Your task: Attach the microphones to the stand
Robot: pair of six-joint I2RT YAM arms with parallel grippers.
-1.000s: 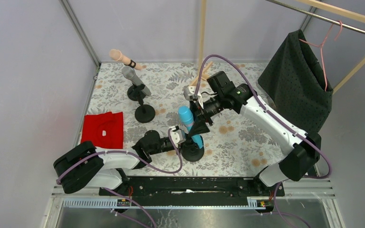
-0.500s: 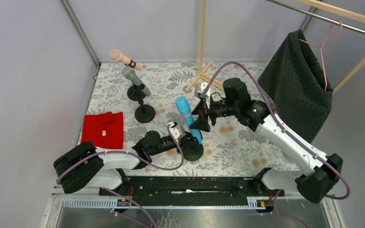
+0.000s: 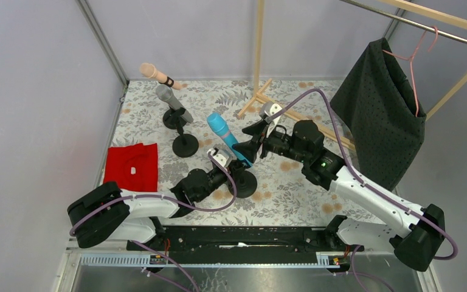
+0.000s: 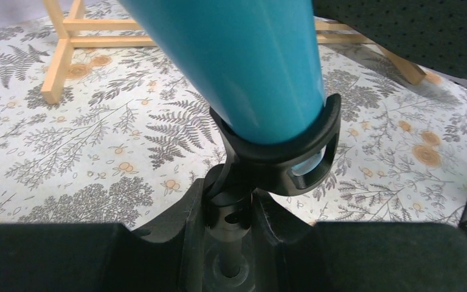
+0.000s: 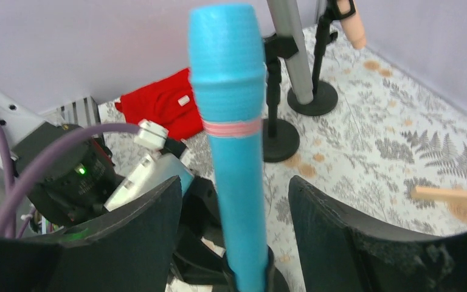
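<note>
The cyan-blue microphone sits in the black clip of a black stand and leans to the left. My left gripper is shut on the stand's post just under the clip. My right gripper is open, with a finger on each side of the cyan microphone's body and a gap on both sides. The silver-grey microphone and the peach-pink microphone sit in clips on two other stands at the back left.
The two other stand bases are left of the cyan stand. A red cloth lies at the left. A wooden rack stands at the back, with a dark garment on a hanger at the right.
The right gripper has risen a little and moved towards the back. The cyan microphone's head has tipped left and back. The stand base has shifted slightly away from the arm bases.
</note>
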